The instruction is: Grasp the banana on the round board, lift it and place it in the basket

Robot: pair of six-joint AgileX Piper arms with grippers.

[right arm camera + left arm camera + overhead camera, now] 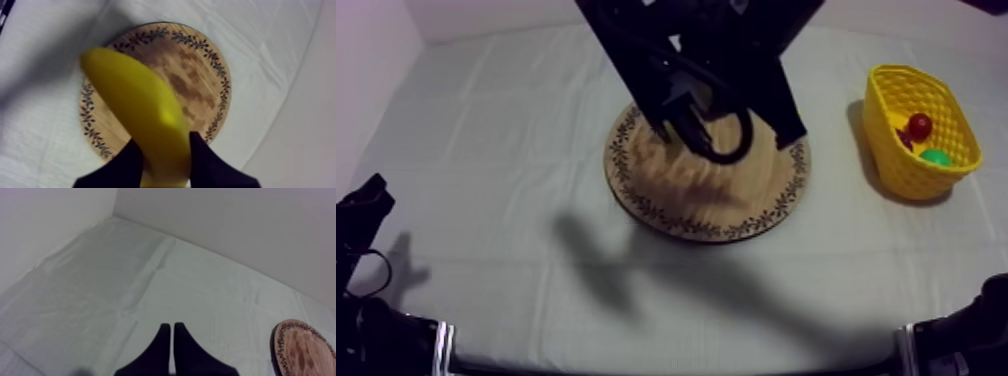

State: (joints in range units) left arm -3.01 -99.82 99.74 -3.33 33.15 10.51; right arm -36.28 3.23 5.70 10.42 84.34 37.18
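Observation:
A yellow banana (135,95) is clamped between the black fingers of my right gripper (165,142), which is shut on it and holds it above the round wooden board (200,75). From above, the right arm reaches in from the upper right, and its gripper (686,125) hangs over the board (666,200), hiding the banana. The yellow basket (896,160) stands at the right of the table. My left gripper (366,205) rests low at the left, its fingers (162,348) together as a narrow wedge with nothing in them.
Inside the basket lie a small red fruit (919,126) and a green fruit (936,157). The board's edge (305,350) lies off to the side of the left gripper. Grey-white cloth (496,150) covers the table, with walls behind and at the left.

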